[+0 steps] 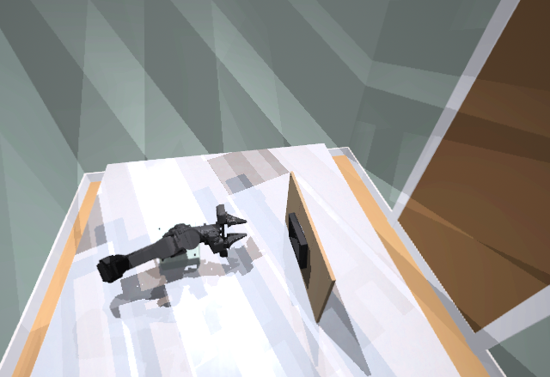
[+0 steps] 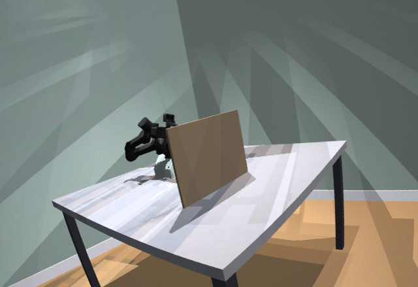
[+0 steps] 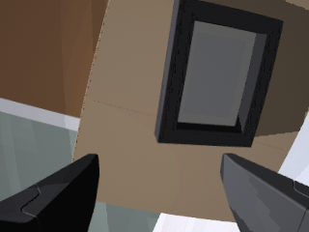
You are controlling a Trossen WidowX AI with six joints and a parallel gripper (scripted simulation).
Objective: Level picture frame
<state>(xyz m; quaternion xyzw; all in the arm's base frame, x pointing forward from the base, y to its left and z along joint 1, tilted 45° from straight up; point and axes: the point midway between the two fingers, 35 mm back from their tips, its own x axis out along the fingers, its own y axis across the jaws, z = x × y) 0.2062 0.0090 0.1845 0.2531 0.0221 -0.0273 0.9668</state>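
The gripper (image 1: pixel 241 227) hangs with fingers apart, holding nothing, well short of the black picture frame (image 1: pixel 298 240) on the brown upright panel (image 1: pixel 317 270); open table (image 1: pixel 146 342) lies between

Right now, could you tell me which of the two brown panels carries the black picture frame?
The upright panel on the table, facing the gripper; it bears the frame.
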